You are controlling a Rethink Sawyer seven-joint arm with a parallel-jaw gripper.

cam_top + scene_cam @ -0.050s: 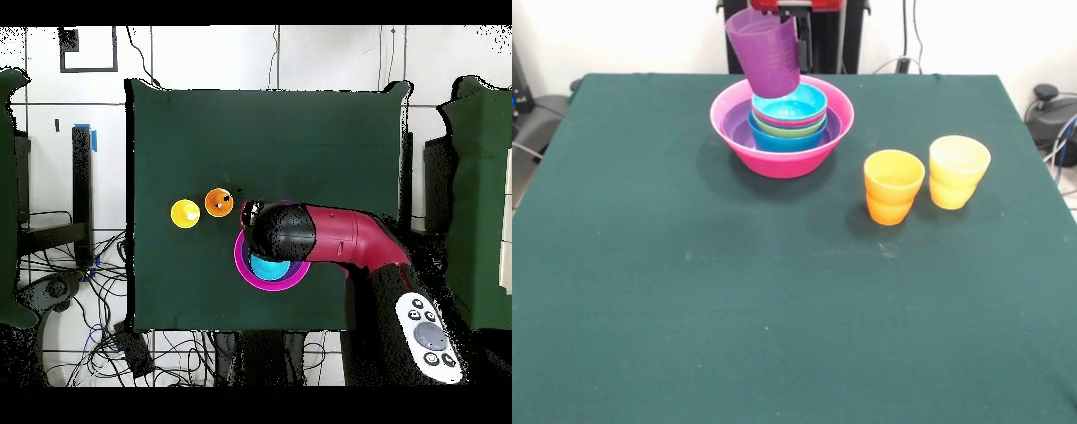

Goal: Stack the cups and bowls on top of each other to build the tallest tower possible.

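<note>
A translucent purple cup [765, 51] hangs tilted in the air over the left rim of the tower. My gripper [796, 25] comes down from above and is shut on this cup, one finger in plain view at its right side. The tower is a wide hot-pink bowl [777, 159] with a purple bowl [738, 131], a blue bowl [786, 140], a green bowl [791, 127] and a cyan bowl [790, 107] nested inside. An orange cup [893, 185] and a yellow cup [959, 170] stand upright side by side on the cloth. From overhead the arm [330, 238] covers most of the pink bowl [244, 270].
Dark green cloth [733, 309] covers the table. In the overhead view the orange cup [219, 202] and yellow cup [185, 213] sit just beside the arm's end. Cables and equipment lie off the table edges.
</note>
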